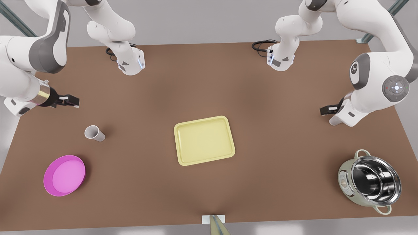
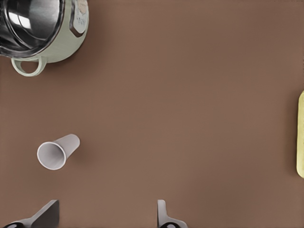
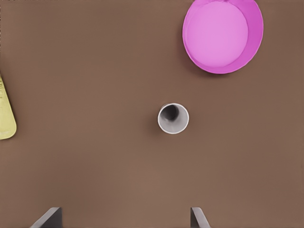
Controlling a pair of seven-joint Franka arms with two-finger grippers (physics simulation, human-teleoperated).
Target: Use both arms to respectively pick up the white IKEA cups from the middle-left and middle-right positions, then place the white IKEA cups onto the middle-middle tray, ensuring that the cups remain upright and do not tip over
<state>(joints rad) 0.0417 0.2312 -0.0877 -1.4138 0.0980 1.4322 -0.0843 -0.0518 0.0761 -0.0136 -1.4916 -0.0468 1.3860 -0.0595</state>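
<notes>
Front view: right gripper (image 1: 72, 100) hung above one cup (image 1: 94, 133), left gripper (image 1: 326, 109) opposite; tray (image 1: 204, 140) sat mid-surface, bare.
Left wrist: fingers (image 2: 46, 216) spread; other cup (image 2: 57, 151) near pot (image 2: 40, 26), off-axis, so a closing finger might tip it.
Right wrist: fingers (image 3: 47, 218) spread, cup upright near pink dish (image 3: 222, 34).

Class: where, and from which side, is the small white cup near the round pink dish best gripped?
Across its tapered side wall, from above: the small white cup stands upright, mouth up, free on all sides; the right gripper hovers open.
</notes>
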